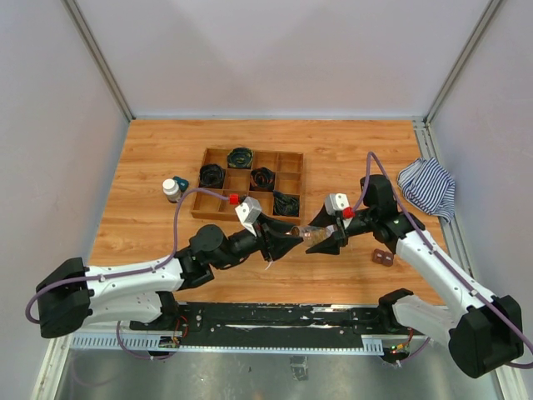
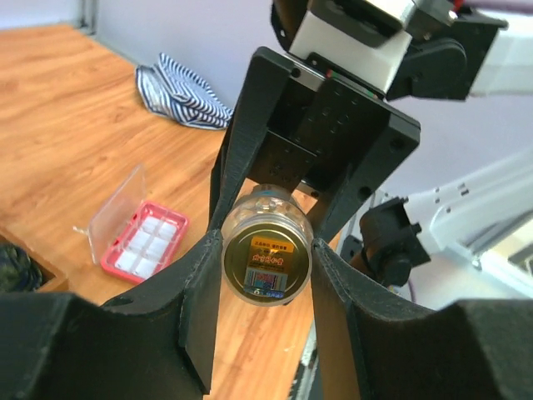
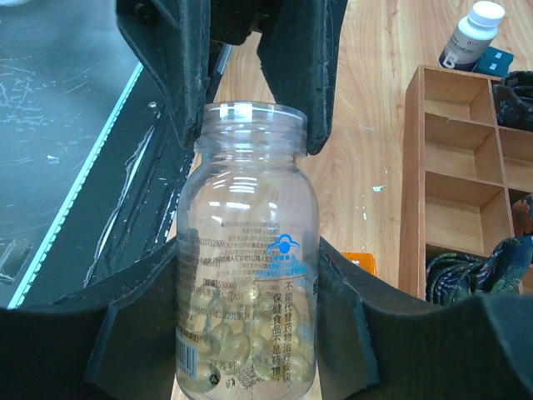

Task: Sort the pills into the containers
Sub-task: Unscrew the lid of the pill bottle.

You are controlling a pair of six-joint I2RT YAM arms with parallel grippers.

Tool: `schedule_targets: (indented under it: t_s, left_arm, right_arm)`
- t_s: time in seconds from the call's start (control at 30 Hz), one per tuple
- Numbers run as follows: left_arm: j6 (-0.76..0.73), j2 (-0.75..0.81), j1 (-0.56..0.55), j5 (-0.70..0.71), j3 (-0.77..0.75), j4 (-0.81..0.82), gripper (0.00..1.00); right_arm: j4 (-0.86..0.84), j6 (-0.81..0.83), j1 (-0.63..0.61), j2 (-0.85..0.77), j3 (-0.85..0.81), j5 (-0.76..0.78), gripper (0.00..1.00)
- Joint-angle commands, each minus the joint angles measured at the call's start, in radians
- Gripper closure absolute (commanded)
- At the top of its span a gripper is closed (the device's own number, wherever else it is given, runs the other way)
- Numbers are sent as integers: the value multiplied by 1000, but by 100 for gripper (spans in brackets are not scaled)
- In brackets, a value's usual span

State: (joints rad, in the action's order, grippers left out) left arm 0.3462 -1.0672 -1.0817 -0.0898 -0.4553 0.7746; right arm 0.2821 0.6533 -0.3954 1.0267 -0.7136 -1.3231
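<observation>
A small clear vial (image 1: 312, 236) with pale yellow softgel pills lies level in the air between both grippers, above the table's front middle. My right gripper (image 1: 331, 240) is shut on its body (image 3: 248, 217). My left gripper (image 1: 287, 242) faces it, and its fingers (image 2: 196, 283) press on both sides of the vial's gold-topped cap (image 2: 266, 260). The white bottle with the white cap (image 1: 171, 190) stands left of the wooden tray. The flat pink box (image 2: 143, 239) lies open on the table, its clear lid raised.
A wooden compartment tray (image 1: 291, 171) with black coils sits at mid table. A striped cloth (image 1: 428, 188) lies at the right edge. A small orange block (image 3: 360, 263) lies below the vial. A teal object (image 1: 181, 181) sits by the white bottle.
</observation>
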Motion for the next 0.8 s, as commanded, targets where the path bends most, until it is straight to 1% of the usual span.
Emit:
schedule_targets:
  t_s: [0.0,0.03,0.07,0.17,0.27,0.3,0.37,0.47,0.6,0.67,0.73,0.77]
  left_arm:
    - [195,9,-79,283,-91,-130,100]
    - [208,8,-82,308,-100,-152,98]
    - [224,6,-83,330,-108,-171,91]
    - [219,7,-83,326,-118,-180,54]
    - [178,17,-83,314,-126,-179,26]
    - [164,33,-83,312,-125,-179,14]
    - [129,67,-82,307,-115,-179,2]
    - [44,136,-82,268,-90,-190,1]
    - [-103,228,-83,128,-60,-228,1]
    - [-208,278,-82,64,-30,-234,1]
    - [-342,317,-82,1,8,-203,1]
    - [-444,328,-81,-41,17,-196,1]
  right_arm:
    - [-13,17,-16,-3,-18,-45,99]
    - [-12,16,-16,-2,-18,-45,99]
    - [-13,17,-16,-4,-19,-45,99]
    - [-13,15,-16,-7,-18,-45,100]
    - [-13,15,-16,-4,-18,-48,99]
    - [-12,16,-16,-4,-19,-49,99]
    - [-14,14,-16,-4,-18,-50,99]
    - [-12,14,-16,-4,-19,-50,99]
    - [-12,13,-16,-2,-19,-50,99]
    - [-13,14,-16,-2,-19,-50,100]
    - [-13,14,-15,-5,-17,-51,99]
    - [-13,15,-14,-4,-17,-52,99]
